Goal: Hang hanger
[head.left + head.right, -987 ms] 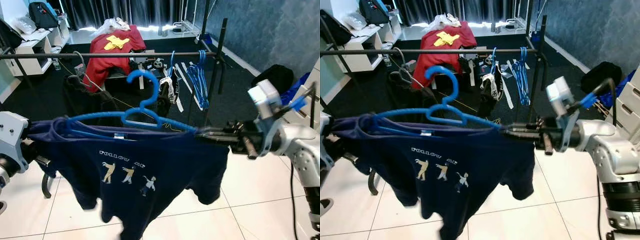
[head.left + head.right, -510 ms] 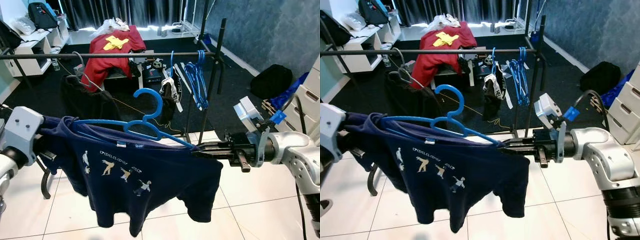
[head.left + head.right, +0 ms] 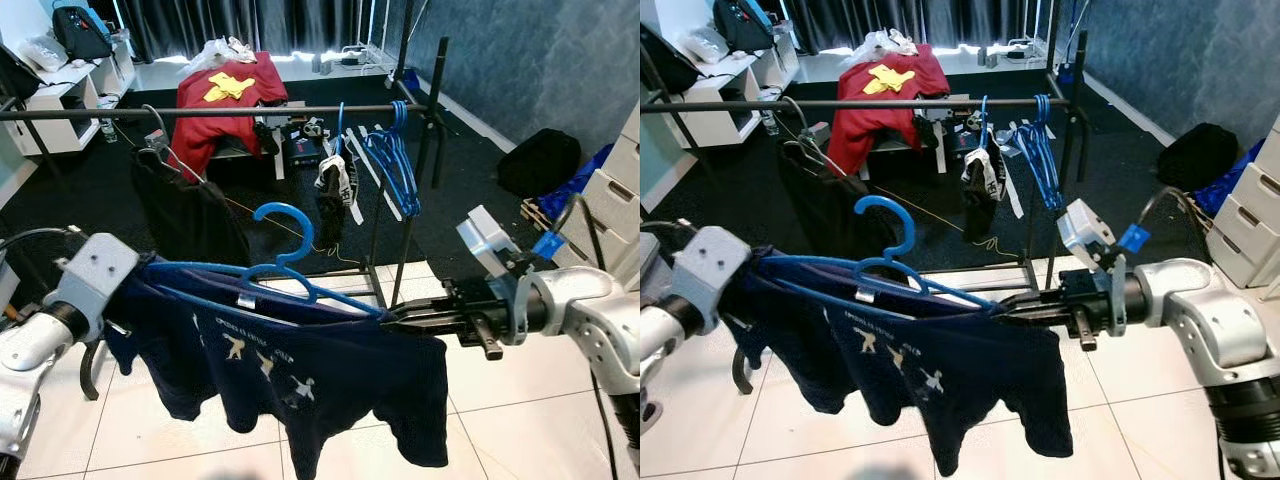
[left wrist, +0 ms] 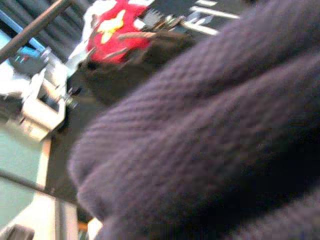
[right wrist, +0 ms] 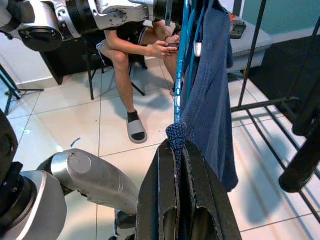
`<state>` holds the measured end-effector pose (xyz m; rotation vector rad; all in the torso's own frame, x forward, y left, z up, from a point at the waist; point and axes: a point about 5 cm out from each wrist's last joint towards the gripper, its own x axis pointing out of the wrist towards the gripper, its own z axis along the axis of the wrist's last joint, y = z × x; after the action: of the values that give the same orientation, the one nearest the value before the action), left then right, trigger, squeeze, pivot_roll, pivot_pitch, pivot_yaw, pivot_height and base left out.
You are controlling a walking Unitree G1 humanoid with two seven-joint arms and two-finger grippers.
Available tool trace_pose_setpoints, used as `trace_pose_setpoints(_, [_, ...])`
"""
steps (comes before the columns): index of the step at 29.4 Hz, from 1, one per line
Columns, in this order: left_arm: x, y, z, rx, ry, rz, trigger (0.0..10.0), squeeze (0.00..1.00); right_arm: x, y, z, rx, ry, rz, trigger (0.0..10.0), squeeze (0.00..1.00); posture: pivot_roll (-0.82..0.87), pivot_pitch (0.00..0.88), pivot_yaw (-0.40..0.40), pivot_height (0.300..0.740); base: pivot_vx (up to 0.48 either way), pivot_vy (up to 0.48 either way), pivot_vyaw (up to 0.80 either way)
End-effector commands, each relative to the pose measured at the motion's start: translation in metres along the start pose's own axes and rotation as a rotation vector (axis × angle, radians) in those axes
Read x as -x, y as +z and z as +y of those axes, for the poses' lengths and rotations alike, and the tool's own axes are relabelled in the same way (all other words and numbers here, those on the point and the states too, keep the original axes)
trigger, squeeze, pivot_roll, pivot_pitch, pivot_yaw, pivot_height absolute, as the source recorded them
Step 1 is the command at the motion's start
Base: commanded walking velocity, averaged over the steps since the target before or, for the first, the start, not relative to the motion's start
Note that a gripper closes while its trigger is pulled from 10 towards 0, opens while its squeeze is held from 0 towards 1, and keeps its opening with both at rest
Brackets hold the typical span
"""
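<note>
A blue hanger point(image 3: 288, 228) carries a navy T-shirt point(image 3: 300, 370) with small printed figures, held level in front of me between both arms. My right gripper point(image 3: 395, 314) is shut on the hanger's right end, and the right wrist view shows its fingers point(image 5: 165, 200) pinching the cloth-wrapped tip point(image 5: 176, 137). My left wrist point(image 3: 90, 282) sits at the shirt's left shoulder, where the cloth hides that gripper. The black clothes rail point(image 3: 220, 110) runs across behind, above the hanger's hook and farther off.
On the rail hang a black garment point(image 3: 185, 205), blue hangers point(image 3: 395, 165) and a small dark item point(image 3: 332, 185). A red garment point(image 3: 225, 90) lies behind. White drawers point(image 3: 618, 185) and a black bag point(image 3: 540, 160) stand at right. A person point(image 5: 135, 45) sits on a chair.
The hanger and shirt have dropped lower in front of me. My left wrist has come in to the right, and my right gripper has sunk while staying shut on the hanger's end.
</note>
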<state>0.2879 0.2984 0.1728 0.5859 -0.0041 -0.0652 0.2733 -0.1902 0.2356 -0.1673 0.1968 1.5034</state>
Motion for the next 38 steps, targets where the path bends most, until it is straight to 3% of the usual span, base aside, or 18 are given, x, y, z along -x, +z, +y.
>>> trace_pose_setpoints(1, [0.014,-0.039,0.028,0.154,0.251,0.183,10.0,0.00,0.014,0.009,0.003,0.023,-0.023,-0.018,0.0,0.00,-0.08,0.000,0.015,0.740,0.000,0.000,0.00])
trace_pose_setpoints(2, [0.019,-0.050,0.031,0.207,0.303,0.228,10.0,0.00,0.017,0.010,0.003,0.025,-0.033,-0.023,0.0,0.00,-0.09,0.000,0.016,0.740,0.000,0.000,0.00])
trace_pose_setpoints(8, [0.033,-0.076,0.035,0.311,0.426,0.342,10.0,0.00,0.023,0.008,0.003,0.017,-0.055,0.010,0.0,0.00,-0.08,0.000,0.014,0.740,0.000,0.000,0.00])
trace_pose_setpoints(13, [0.037,-0.085,0.032,0.380,0.452,0.370,10.0,0.00,0.024,0.006,0.002,0.012,-0.058,0.027,0.0,0.00,-0.08,0.000,0.014,0.740,0.000,0.000,0.00])
trace_pose_setpoints(14, [0.034,-0.085,0.022,0.408,0.416,0.365,10.0,0.00,0.023,0.007,0.001,0.016,-0.060,0.015,0.0,0.00,-0.07,0.000,0.012,0.740,0.000,0.000,0.00])
trace_pose_setpoints(15, [0.034,-0.085,0.022,0.408,0.416,0.365,10.0,0.00,0.023,0.007,0.001,0.016,-0.060,0.015,0.0,0.00,-0.07,0.000,0.012,0.740,0.000,0.000,0.00])
trace_pose_setpoints(17, [0.026,-0.082,-0.002,0.451,0.326,0.342,10.0,0.00,0.021,0.007,0.001,0.016,-0.046,0.005,0.0,0.00,-0.07,0.000,0.011,0.740,0.000,0.000,0.00])
trace_pose_setpoints(18, [0.026,-0.082,-0.002,0.451,0.326,0.342,10.0,0.00,0.021,0.007,0.001,0.016,-0.046,0.005,0.0,0.00,-0.07,0.000,0.011,0.740,0.000,0.000,0.00])
trace_pose_setpoints(21, [0.015,-0.070,-0.026,0.479,0.200,0.277,10.0,0.00,0.018,0.005,0.000,0.018,-0.043,0.005,0.0,0.00,-0.07,0.000,0.010,0.740,0.000,0.000,0.00])
trace_pose_setpoints(25, [0.011,-0.065,-0.035,0.486,0.150,0.249,10.0,0.00,0.016,0.006,-0.002,0.021,-0.048,-0.003,0.0,0.00,-0.07,0.000,0.010,0.740,0.000,0.000,0.00])
trace_pose_setpoints(26, [0.007,-0.049,-0.060,0.502,-0.021,0.168,10.0,0.00,0.014,0.008,-0.007,0.041,-0.082,-0.037,0.0,0.00,-0.07,0.000,0.012,0.740,0.000,0.000,0.00])
trace_pose_setpoints(27, [0.009,-0.028,-0.089,0.519,-0.235,0.074,10.0,0.00,0.011,0.012,-0.015,0.071,-0.136,-0.085,0.0,0.00,-0.07,0.000,0.014,0.740,0.000,0.000,0.00])
trace_pose_setpoints(28, [0.014,-0.014,-0.108,0.535,-0.382,0.010,10.0,0.00,0.009,0.015,-0.020,0.089,-0.173,-0.117,0.0,0.00,-0.07,0.000,0.014,0.740,0.000,0.000,0.00])
trace_pose_setpoints(30, [0.014,-0.014,-0.108,0.535,-0.382,0.010,10.0,0.00,0.009,0.015,-0.020,0.089,-0.173,-0.117,0.0,0.00,-0.07,0.000,0.014,0.740,0.000,0.000,0.00])
trace_pose_setpoints(32, [0.022,-0.003,-0.130,0.533,-0.542,-0.029,10.0,0.02,0.002,0.019,-0.025,0.098,-0.198,-0.177,0.0,0.00,-0.07,0.000,0.015,0.740,0.000,0.000,0.00])
trace_pose_setpoints(33, [0.027,0.000,-0.137,0.541,-0.612,-0.037,10.0,1.00,-0.005,0.015,-0.023,0.081,-0.172,-0.167,0.0,0.00,-0.07,0.000,0.015,0.740,0.000,0.000,0.00])
trace_pose_setpoints(36, [0.041,0.007,-0.144,0.528,-0.767,-0.040,10.0,1.00,-0.018,0.000,-0.020,0.051,-0.132,-0.082,0.0,0.00,-0.07,0.000,0.011,0.740,0.000,0.000,0.00])
trace_pose_setpoints(38, [0.045,0.004,-0.133,0.468,-0.774,-0.007,10.0,1.00,-0.017,-0.012,-0.020,0.030,-0.129,0.016,0.0,0.00,-0.07,0.000,0.008,0.740,0.000,0.000,0.00])
